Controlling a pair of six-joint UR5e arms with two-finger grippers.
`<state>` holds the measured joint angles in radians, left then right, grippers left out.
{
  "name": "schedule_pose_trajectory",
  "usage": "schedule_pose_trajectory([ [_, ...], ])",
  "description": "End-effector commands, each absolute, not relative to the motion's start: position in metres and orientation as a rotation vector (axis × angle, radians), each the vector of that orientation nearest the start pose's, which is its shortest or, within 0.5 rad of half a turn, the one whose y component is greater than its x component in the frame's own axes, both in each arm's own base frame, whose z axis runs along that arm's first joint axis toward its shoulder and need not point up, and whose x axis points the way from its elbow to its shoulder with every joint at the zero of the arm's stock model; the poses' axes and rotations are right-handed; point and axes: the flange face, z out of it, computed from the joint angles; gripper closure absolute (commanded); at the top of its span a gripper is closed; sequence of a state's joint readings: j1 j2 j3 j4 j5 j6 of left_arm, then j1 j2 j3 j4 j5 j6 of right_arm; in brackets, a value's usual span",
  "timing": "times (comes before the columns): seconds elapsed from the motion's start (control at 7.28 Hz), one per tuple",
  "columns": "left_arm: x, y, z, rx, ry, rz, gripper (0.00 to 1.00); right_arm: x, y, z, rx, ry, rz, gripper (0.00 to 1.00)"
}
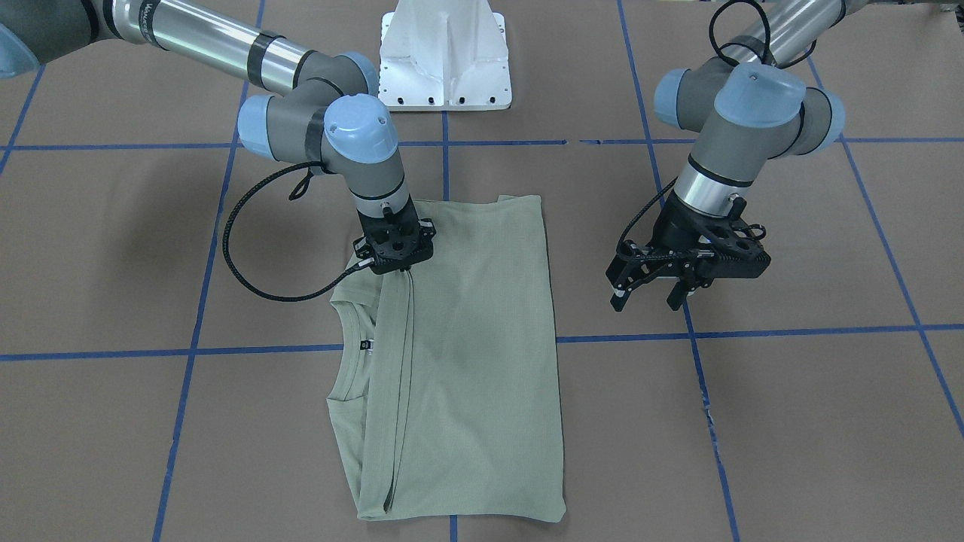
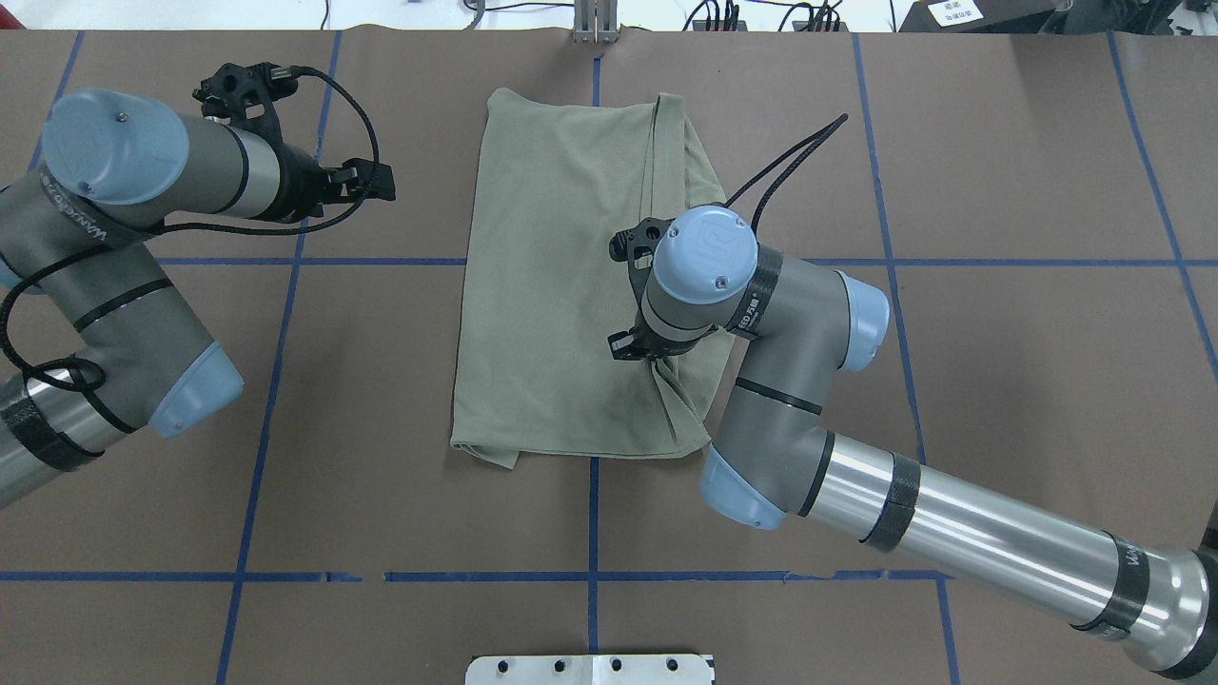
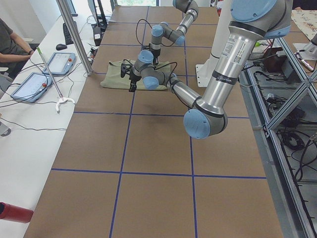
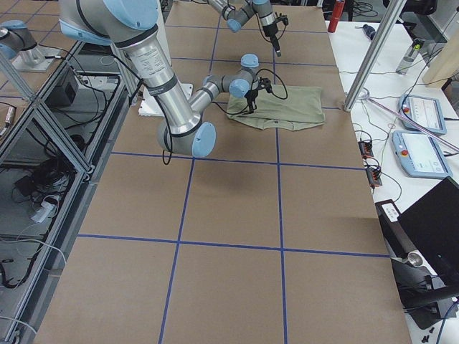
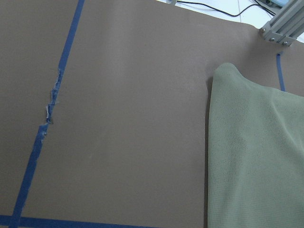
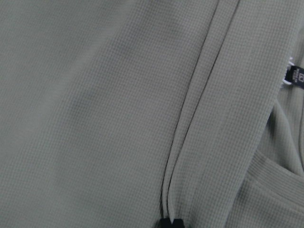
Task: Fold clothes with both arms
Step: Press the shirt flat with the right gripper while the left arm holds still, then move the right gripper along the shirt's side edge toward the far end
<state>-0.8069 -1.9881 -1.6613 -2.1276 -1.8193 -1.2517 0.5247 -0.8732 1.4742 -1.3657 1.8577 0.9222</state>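
Note:
The clothes, one pale sage-green shirt (image 1: 467, 339), lie flat on the brown table, folded into a long rectangle. The ribbed neck (image 1: 348, 376) and dark label (image 1: 367, 345) show at one side. My right gripper (image 1: 395, 260) points straight down at the shirt's edge near the robot. In the right wrist view its fingertips (image 6: 170, 222) are shut on a raised ridge of the shirt (image 6: 95, 118). My left gripper (image 1: 648, 301) hangs open over bare table beside the shirt's other long edge and holds nothing. The overhead view shows the left gripper (image 2: 366, 181) apart from the shirt (image 2: 552, 285).
The white pedestal base (image 1: 444, 60) stands at the robot's side of the table. Blue tape lines (image 1: 700, 376) cross the brown surface. Across the table, a side bench carries two tablets (image 3: 60, 62), and a person's arm (image 3: 12, 47) rests there. A metal post (image 3: 74, 37) rises near the shirt.

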Motion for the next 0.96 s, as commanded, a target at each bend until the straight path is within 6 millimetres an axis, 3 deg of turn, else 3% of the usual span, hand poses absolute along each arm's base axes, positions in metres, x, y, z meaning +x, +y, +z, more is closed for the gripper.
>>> schedule_pose_trajectory([
  [0.0,0.37,-0.543,0.318,0.378,1.022,-0.308,0.0,-0.562,-0.452,0.269,0.221,-0.825,-0.224,1.0],
  [0.27,0.37,-0.543,0.316,0.379,1.024,-0.307,0.0,-0.511,-0.432,0.3,0.222,-0.83,-0.217,1.0],
  [0.41,0.37,-0.543,0.315,0.379,1.024,-0.307,0.0,-0.497,-0.423,0.314,0.215,-0.823,-0.215,1.0],
  [0.69,0.37,-0.543,0.317,0.378,1.022,-0.306,0.0,-0.496,-0.424,0.319,0.215,-0.815,-0.202,0.0],
  [0.82,0.37,-0.543,0.317,0.378,1.021,-0.306,0.0,-0.494,-0.427,0.32,0.216,-0.81,-0.191,0.0],
])
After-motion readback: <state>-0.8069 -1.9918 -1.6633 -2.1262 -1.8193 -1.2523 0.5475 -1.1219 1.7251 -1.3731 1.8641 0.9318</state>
